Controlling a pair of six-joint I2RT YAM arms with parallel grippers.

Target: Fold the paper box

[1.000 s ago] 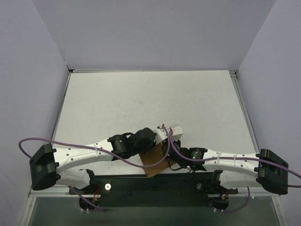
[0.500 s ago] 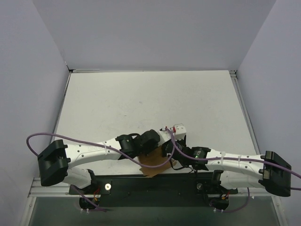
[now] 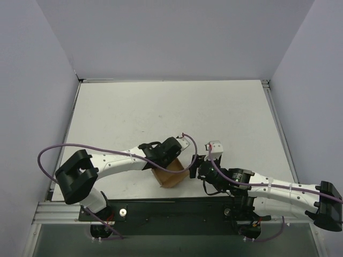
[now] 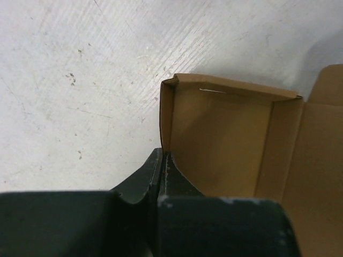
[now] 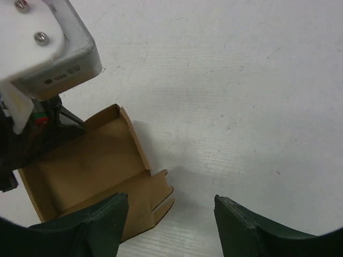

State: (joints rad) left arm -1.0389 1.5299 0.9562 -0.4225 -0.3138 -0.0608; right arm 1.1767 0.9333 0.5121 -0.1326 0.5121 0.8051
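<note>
The paper box (image 3: 172,179) is a brown cardboard tray with raised walls, lying open near the table's front edge. My left gripper (image 3: 163,162) is shut on the box's left side wall. In the left wrist view the jaws (image 4: 162,160) pinch that wall's near end, with the box's inside (image 4: 225,139) spread out beyond them. My right gripper (image 3: 194,166) stands open just right of the box. In the right wrist view its fingers (image 5: 170,211) are wide apart over the table, and the box (image 5: 86,160) and its tabbed flap (image 5: 158,195) lie by the left finger, not gripped.
The white table (image 3: 161,107) is enclosed by grey walls on three sides. A black rail (image 3: 177,208) runs along the near edge by the arm bases. Purple cables (image 3: 53,152) loop off both arms. The left arm's white camera housing (image 5: 48,43) hangs over the box.
The right gripper opened, let go of the box and drew back to the right. The left arm swung round with the box, which shifted a little to the left and away from the rail.
</note>
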